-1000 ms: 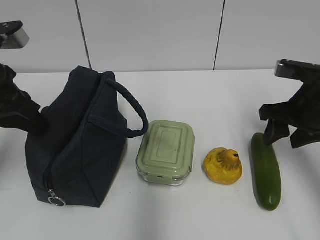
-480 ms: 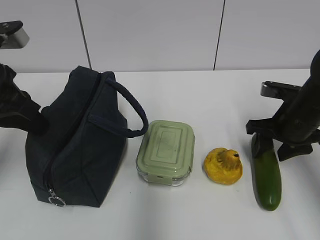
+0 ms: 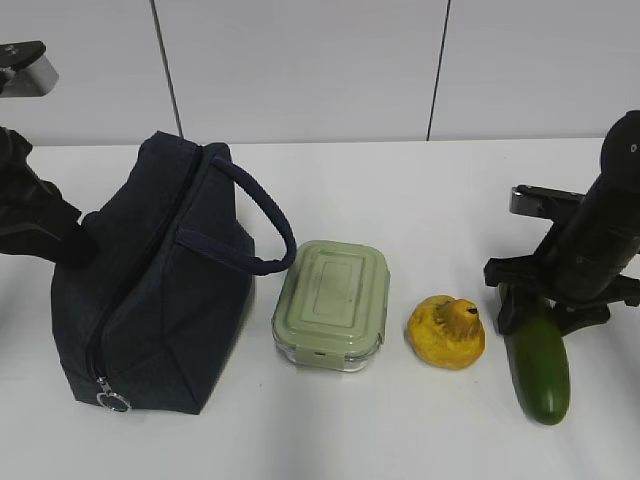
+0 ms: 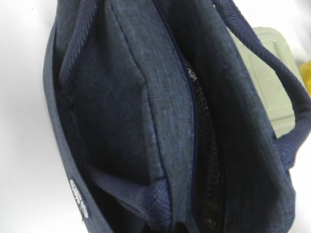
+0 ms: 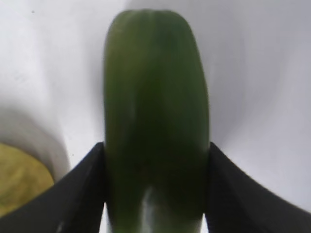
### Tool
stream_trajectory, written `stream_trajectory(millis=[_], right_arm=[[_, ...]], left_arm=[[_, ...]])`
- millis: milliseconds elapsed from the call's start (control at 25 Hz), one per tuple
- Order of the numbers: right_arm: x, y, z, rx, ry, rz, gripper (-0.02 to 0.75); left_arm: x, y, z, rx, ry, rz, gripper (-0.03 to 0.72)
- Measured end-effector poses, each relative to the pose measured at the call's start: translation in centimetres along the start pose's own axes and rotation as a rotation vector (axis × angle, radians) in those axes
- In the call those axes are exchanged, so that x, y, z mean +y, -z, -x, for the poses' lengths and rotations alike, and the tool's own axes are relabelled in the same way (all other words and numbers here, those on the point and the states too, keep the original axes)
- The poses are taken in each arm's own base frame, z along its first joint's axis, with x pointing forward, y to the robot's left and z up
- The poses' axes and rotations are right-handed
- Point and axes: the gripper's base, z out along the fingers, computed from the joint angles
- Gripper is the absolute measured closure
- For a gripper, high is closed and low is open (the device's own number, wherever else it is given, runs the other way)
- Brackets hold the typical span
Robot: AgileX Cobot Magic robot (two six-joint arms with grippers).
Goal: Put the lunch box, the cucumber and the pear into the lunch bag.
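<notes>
We've nothing packed yet: our right gripper (image 5: 155,194) pinches the cucumber (image 3: 540,365) on the table, lunch box (image 3: 332,303) and pear (image 3: 447,332) wait beside the lunch bag (image 3: 150,290), left gripper's state unclear.

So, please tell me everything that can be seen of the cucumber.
The cucumber is a smooth, dark green cylinder with rounded ends and a slight shine. It lies flat on the white table at the far right, lengthwise away from the camera, right of the pear and apart from it. The right tool straddles its far end: in the right wrist view the two black fingers sit against both its sides. It is not lifted.
</notes>
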Motion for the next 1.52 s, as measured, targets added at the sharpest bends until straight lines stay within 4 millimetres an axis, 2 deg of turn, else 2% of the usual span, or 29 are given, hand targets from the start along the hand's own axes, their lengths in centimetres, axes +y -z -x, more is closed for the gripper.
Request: stream_trajectory(millis=[120, 280, 360, 480, 600, 680, 760, 840, 1040, 1200, 1520], right_arm=[[0.3, 1.8, 0.5, -0.052, 0.009, 0.010, 0.342], [2.0, 7.3, 1.9, -0.197, 0.045, 0.096, 0.342], [3.7, 11.1, 2.5, -0.290, 0.066, 0.231, 0.342], [7.5, 15.7, 3.2, -0.407, 0.137, 0.490, 0.342], [11.9, 18.3, 3.0, -0.476, 0.239, 0.650, 0.342], [15.5, 19.5, 2.4, -0.517, 0.323, 0.726, 0.342], [18.4, 19.5, 2.0, -0.540, 0.386, 0.764, 0.342], [21.3, 18.7, 1.8, -0.550, 0.431, 0.805, 0.342], [25.8, 15.2, 2.4, -0.552, 0.464, 0.880, 0.342], [27.3, 12.6, 3.3, -0.551, 0.430, 0.943, 0.342], [27.5, 8.1, 4.0, -0.513, 0.477, 0.884, 0.342]], left_arm=[[0.0, 0.0, 0.0, -0.002, 0.000, 0.001, 0.685], [0.1, 0.0, 0.1, -0.011, -0.001, 0.006, 0.685], [0.1, 0.0, 0.1, -0.016, 0.000, 0.009, 0.685], [0.1, 0.0, 0.2, -0.025, 0.000, 0.013, 0.685], [0.1, 0.0, 0.3, -0.030, 0.001, 0.016, 0.685], [0.2, 0.0, 0.3, -0.033, 0.000, 0.018, 0.685], [0.2, 0.0, 0.3, -0.034, 0.000, 0.018, 0.685], [0.2, 0.0, 0.3, -0.034, 0.000, 0.018, 0.685], [0.2, 0.0, 0.3, -0.034, 0.000, 0.018, 0.685], [0.2, 0.0, 0.3, -0.034, 0.000, 0.018, 0.685], [0.2, 0.0, 0.3, -0.037, 0.000, 0.020, 0.685]])
